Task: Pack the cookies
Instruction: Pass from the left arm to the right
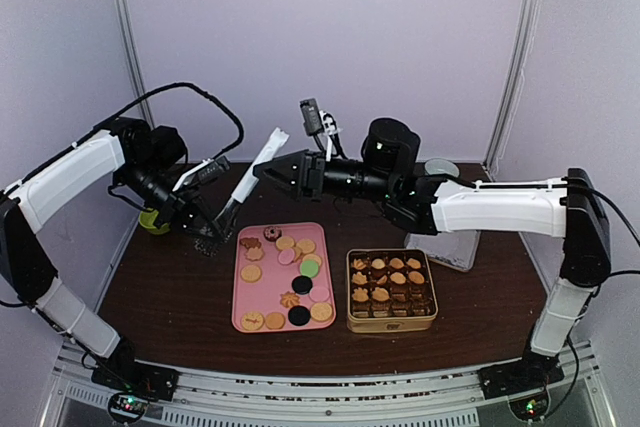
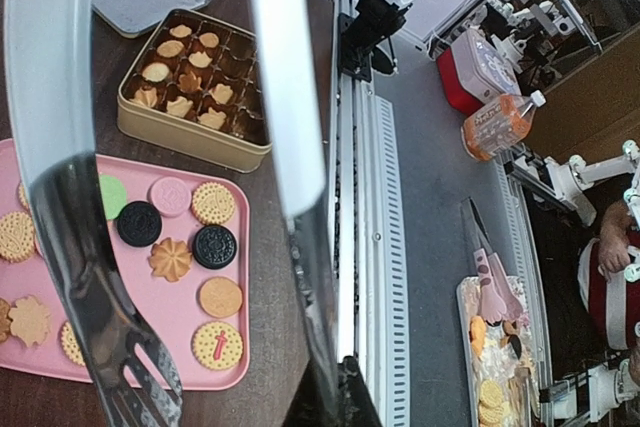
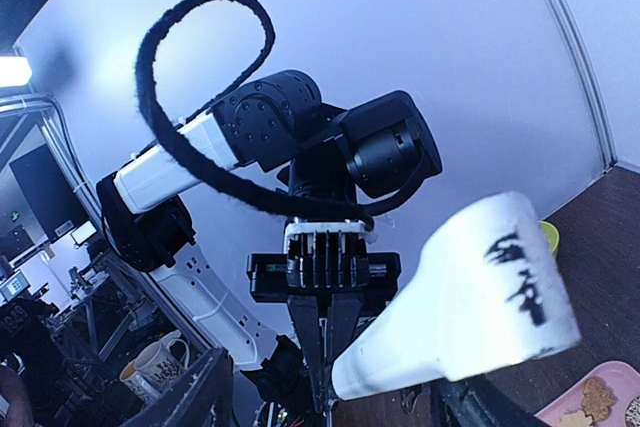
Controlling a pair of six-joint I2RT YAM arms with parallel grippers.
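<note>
Biggest worry from where I'm standing is the tongs (image 1: 240, 195). The left gripper (image 1: 207, 235), at about 10 o'clock from the pink tray (image 1: 240, 292), has its jaws clamped on them low down by the slotted ends. That leaves the long white-taped end sticking up and away like a lever. The right gripper (image 1: 262, 175), up at 12 o'clock from the tray, has its jaws apart with that white end sitting between them. Can't tell if it's touching. If that arm pulls off crooked, I reckon it could clip the handle and twist the tongs in the left grip. A slip there would drop them onto the tray and scatter everything.

As for the cookies (image 1: 290, 299), the nearest ones on the tray are tan rounds, one with a red mark, plus a black sandwich one and a golden flower-shaped one. Further back there's a second black one, pink and green discs, then more tan and a brownish one at the far edge. They're all lying flat. The gold tin (image 1: 392, 325), at 3 o'clock from the tray, has tan ones sitting in its compartments, and some compartments look empty.
</note>
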